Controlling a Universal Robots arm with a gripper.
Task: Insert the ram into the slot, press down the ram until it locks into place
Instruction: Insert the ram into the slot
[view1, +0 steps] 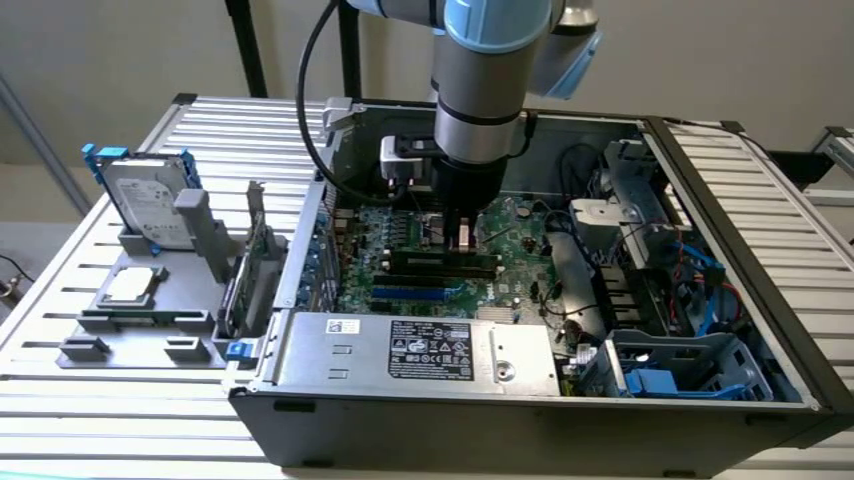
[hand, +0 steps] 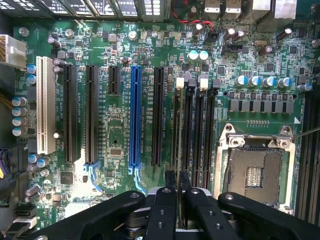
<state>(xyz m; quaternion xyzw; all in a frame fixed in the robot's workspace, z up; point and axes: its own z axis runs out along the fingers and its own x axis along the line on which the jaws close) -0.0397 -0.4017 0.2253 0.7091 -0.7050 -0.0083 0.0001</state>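
My pincer (hand: 177, 176), fingers (hand: 170, 182) nearly together, hangs over the black memory slots (hand: 199, 135) in the open computer case (view1: 400, 432) on a slatted metal table (view1: 120, 425); pale wall (view1: 107, 50) behind.

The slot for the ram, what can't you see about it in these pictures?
1. Wrist view: the pincer covers the near ends of the black ram slots, so the clips there are hidden.
2. Exterior view: the dark pincer and the dark slots blend where they meet, so touching or apart is unclear.
3. Both views: whether the pincer holds the ram, and which slot it is over, cannot be told.
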